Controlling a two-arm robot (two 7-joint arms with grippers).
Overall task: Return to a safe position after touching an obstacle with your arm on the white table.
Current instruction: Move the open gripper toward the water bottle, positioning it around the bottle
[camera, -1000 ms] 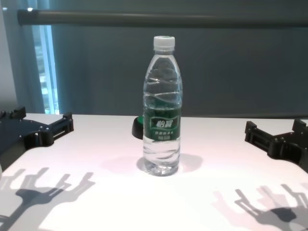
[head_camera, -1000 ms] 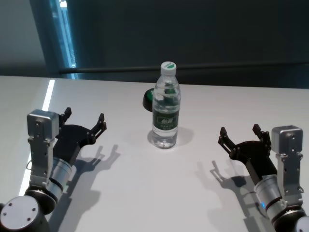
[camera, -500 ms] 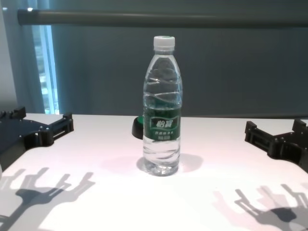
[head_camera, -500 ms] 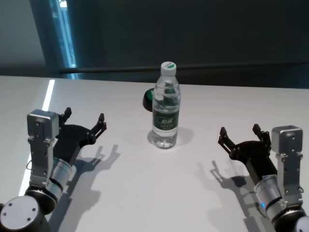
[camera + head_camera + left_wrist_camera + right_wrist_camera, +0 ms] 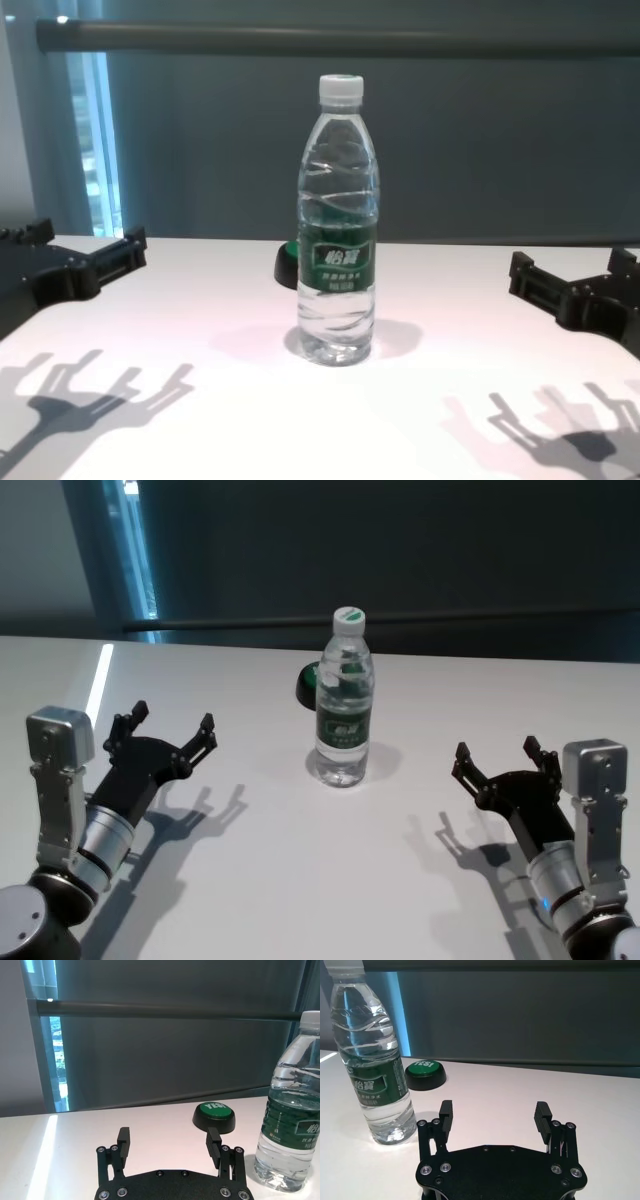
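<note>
The obstacle, a tall clear water bottle (image 5: 343, 705) with a white cap and dark green label, stands upright mid-way across the white table (image 5: 300, 860). It also shows in the chest view as the bottle (image 5: 338, 220). My left gripper (image 5: 172, 718) hovers open and empty to the bottle's left, well apart from it. Its wrist view shows the left gripper (image 5: 168, 1135) with the bottle (image 5: 295, 1110) off to one side. My right gripper (image 5: 495, 750) stays open and empty on the bottle's right; its wrist view shows the right gripper (image 5: 494, 1107) and the bottle (image 5: 372, 1060).
A low black round button with a green top (image 5: 305, 685) sits just behind the bottle, seen also as the button (image 5: 215, 1116) and the button (image 5: 425, 1074). A dark wall with a horizontal rail (image 5: 340, 38) lies beyond the table's far edge.
My left arm has drawn back to the left, away from the bottle. The bottle and the right arm have not moved.
</note>
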